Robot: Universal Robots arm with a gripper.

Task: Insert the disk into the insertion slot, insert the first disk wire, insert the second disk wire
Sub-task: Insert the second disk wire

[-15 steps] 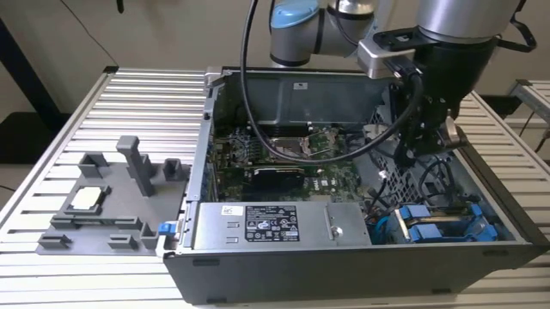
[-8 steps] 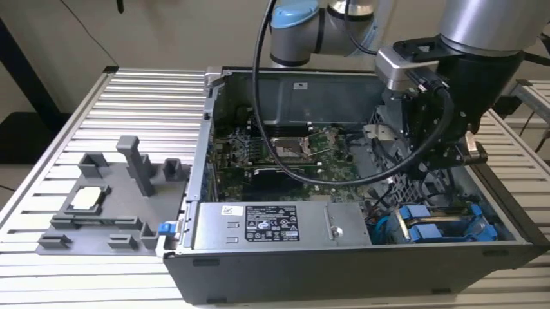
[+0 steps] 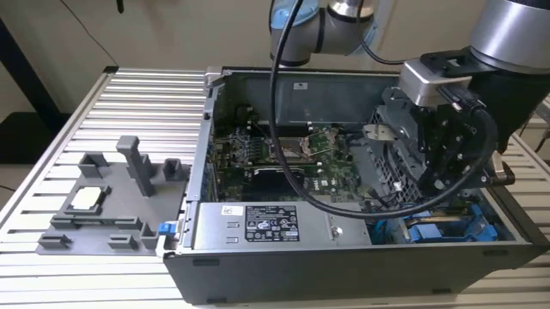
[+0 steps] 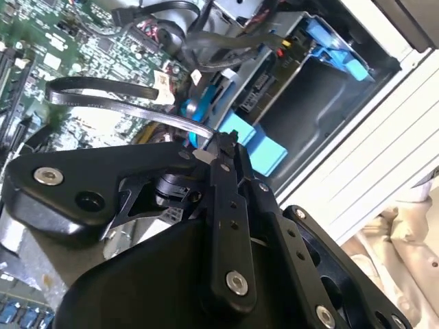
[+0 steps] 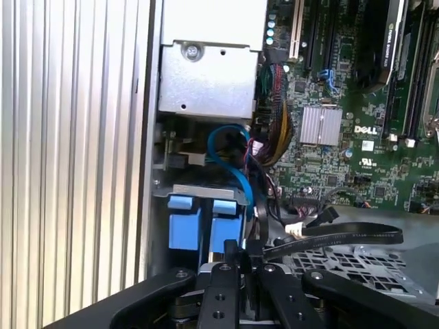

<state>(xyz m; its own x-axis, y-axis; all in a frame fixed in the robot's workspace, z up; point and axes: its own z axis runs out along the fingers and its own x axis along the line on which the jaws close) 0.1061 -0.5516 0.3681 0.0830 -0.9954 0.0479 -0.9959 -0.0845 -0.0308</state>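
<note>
One open computer case [image 3: 361,193] sits on the ribbed metal worktop [image 3: 146,103] in the exterior view, filling the centre and right of the frame; the arm reaches down into its right half, and the gripper [image 3: 447,174] hangs low at the right, just above the insertion slot [image 3: 447,228] with its bright blue rails in the lower right corner. A silver labelled power-supply box [image 3: 275,225] lies along the case's near edge at lower centre, and a grey fixture plate [image 3: 103,199] rests on the worktop at the left. In the second wrist view, the fingers [image 4: 223,154] at frame centre are clenched together on the end of a flat black wire [image 4: 116,96], which loops up and left over the green motherboard [image 4: 68,41]; blue slot tabs show at upper right. In the first wrist view, the fingers [image 5: 236,264] at bottom centre pinch the same black wire, which arches toward the right, right next to the blue tabs of the slot at lower centre. I cannot tell the disk itself apart from the bay.
</note>
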